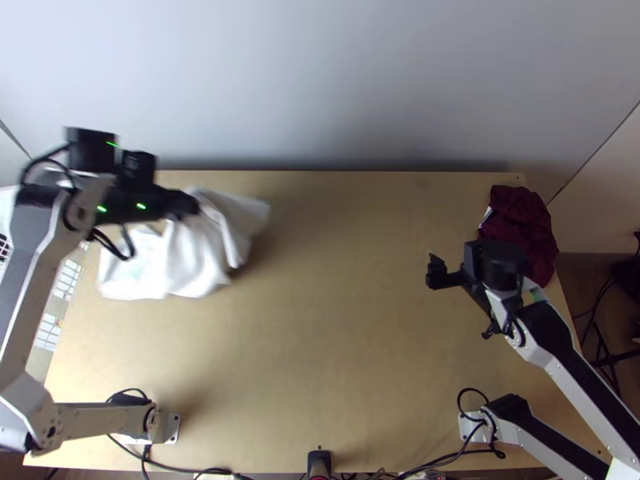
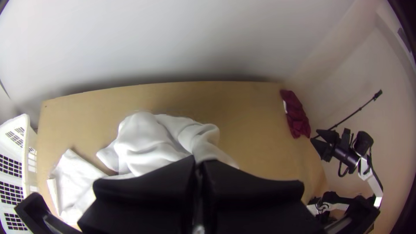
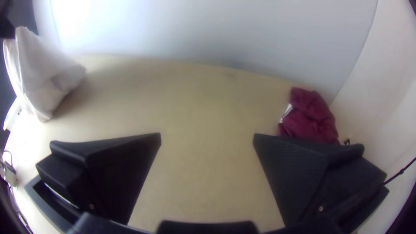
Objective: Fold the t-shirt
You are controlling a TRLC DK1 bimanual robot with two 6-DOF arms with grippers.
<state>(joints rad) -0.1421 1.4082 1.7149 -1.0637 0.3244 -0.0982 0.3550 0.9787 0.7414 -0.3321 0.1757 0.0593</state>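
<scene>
T-shirt [image 1: 192,260], one, white, is bunched and partly lifted near the far left corner of the surface [image 1: 320,344], the left gripper's [image 1: 190,206] fingers clenched on it; the arm hides that corner in the top view; the right gripper [image 1: 461,304] has its fingers released, spread above the right half. One maroon cloth [image 1: 520,228] lies crumpled at the far right corner; one white basket [image 2: 31,175], cut off by the left wrist view, sits beyond the left edge; a pale wall [image 1: 320,80] rises behind.
</scene>
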